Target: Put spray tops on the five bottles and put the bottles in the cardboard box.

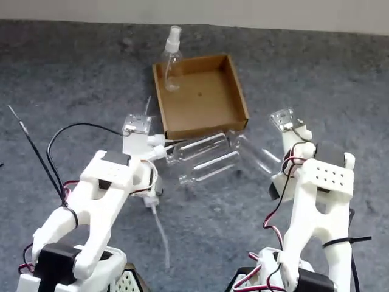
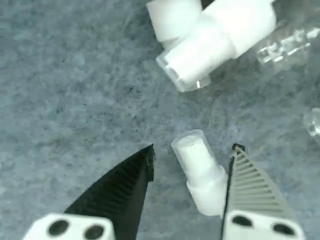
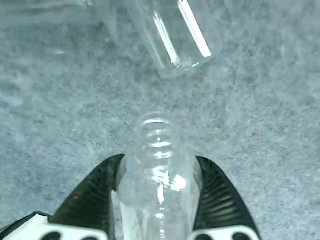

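Note:
My left gripper (image 2: 194,149) is open just above the grey carpet, with a loose white spray top (image 2: 200,172) lying between its fingers, against the pale finger (image 2: 250,190). In the high view that spray top (image 1: 151,199) trails a thin tube toward the near edge. My right gripper (image 3: 157,162) is shut on an uncapped clear bottle (image 3: 157,145), whose threaded neck points away from it. Three uncapped bottles (image 1: 209,169) lie in front of the cardboard box (image 1: 237,91). One capped bottle (image 1: 172,58) stands at the box's far left corner.
The grey carpet (image 1: 73,79) spreads open to the left and right of the box. The held bottle (image 1: 258,155) is well in front and to the right of the box's near right corner. Black cables loop by the left arm (image 1: 91,207).

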